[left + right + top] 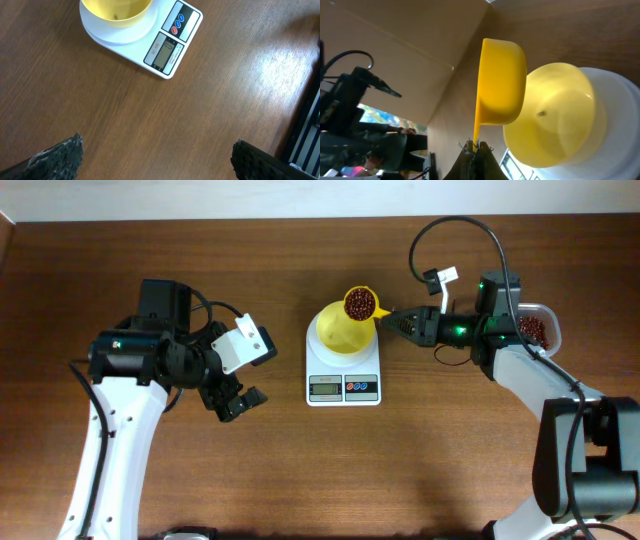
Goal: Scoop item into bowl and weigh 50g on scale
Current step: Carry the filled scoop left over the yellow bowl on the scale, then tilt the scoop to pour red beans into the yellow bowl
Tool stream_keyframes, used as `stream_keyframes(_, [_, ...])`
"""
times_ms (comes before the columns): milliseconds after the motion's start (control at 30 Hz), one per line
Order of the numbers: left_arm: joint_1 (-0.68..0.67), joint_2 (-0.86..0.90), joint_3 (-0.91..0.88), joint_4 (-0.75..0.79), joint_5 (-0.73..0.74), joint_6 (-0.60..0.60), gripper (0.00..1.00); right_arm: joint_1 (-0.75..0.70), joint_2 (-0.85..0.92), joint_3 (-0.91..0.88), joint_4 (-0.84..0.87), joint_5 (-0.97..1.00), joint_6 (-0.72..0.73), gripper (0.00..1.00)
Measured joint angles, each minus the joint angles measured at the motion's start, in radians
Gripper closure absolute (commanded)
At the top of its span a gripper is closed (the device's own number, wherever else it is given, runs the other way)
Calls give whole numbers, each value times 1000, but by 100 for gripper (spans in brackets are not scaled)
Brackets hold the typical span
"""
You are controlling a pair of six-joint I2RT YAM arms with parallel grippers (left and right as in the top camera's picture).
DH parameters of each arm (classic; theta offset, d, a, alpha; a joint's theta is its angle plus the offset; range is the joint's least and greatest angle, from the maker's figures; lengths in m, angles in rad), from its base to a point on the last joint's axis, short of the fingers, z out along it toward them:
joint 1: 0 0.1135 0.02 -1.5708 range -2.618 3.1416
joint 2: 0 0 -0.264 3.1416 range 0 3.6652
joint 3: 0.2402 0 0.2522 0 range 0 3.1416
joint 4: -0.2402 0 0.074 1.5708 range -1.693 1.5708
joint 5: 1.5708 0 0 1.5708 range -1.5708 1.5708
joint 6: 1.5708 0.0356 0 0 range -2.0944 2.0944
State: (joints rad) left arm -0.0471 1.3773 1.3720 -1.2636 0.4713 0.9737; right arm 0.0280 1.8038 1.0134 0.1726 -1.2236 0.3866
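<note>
The white scale stands at the table's middle with the pale-yellow bowl on it. My right gripper is shut on the handle of the yellow scoop, which is full of red-brown beans and held level over the bowl's far right rim. In the right wrist view the scoop hangs beside the bowl and my fingers pinch its handle. My left gripper is open and empty, left of the scale. The left wrist view shows the scale and the bowl, with one bean inside.
A clear container holding more beans sits at the far right, partly behind my right arm. Bare brown table lies between the left gripper and the scale.
</note>
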Motion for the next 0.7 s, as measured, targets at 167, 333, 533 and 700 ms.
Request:
stream_keyframes(167, [0, 0, 0, 0, 0, 0, 1, 0, 0, 0, 0, 51, -43, 96])
stream_keyframes(333, [0, 0, 0, 0, 0, 0, 1, 0, 0, 0, 0, 58, -93, 96])
stream_keyframes(533, [0, 0, 0, 0, 0, 0, 1, 0, 0, 0, 0, 59, -150, 96])
stream_keyframes(700, [0, 0, 0, 0, 0, 0, 1, 0, 0, 0, 0, 122, -180, 96])
